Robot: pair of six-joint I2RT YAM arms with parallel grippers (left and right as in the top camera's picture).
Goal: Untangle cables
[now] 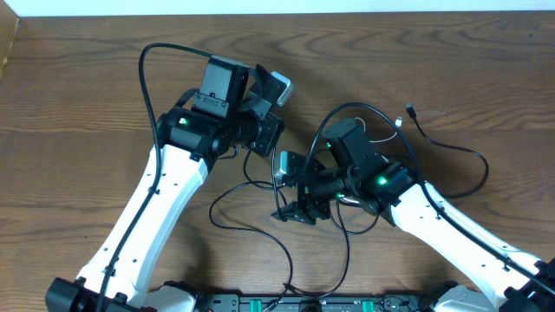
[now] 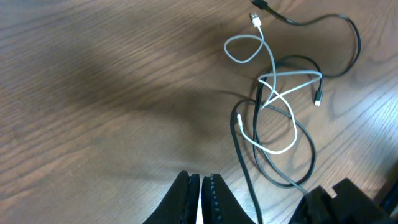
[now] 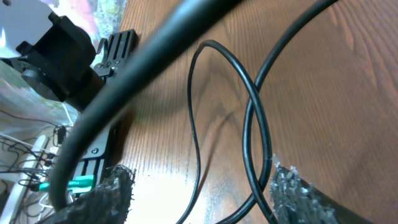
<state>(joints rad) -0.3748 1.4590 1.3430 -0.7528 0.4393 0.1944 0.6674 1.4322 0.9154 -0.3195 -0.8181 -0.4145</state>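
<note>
Left hand (image 2: pixel 199 186) is sitting clenched, its 2 fingers pressing on something thin between them, pointing across bare worktop (image 2: pixel 93 93). Ahead of this hand and off to its right, the cables are lying in 1 loose tangle. White cable (image 2: pixel 273 84) is looping over and under the black cables (image 2: pixel 306 146) in several places. Its white plug (image 2: pixel 256 20) is resting at the far end of the tangle, well apart from the hand. A small dark plug (image 2: pixel 318 98) is lying at the right edge of the tangle.

Right hand (image 3: pixel 199 202) is standing released, its 2 fingers (image 3: pixel 109 196) spread wide, 1 on each side. Between them a black cable loop (image 3: pixel 252 124) is lying on the worktop, with 2 strands crossing just ahead of the hand. 1 strand is running just beside the right-side finger, and contact cannot be told. A thicker blurred cord (image 3: pixel 143 68) is crossing above the hand, close to the lens. Nothing is being grasped by this hand.
</note>
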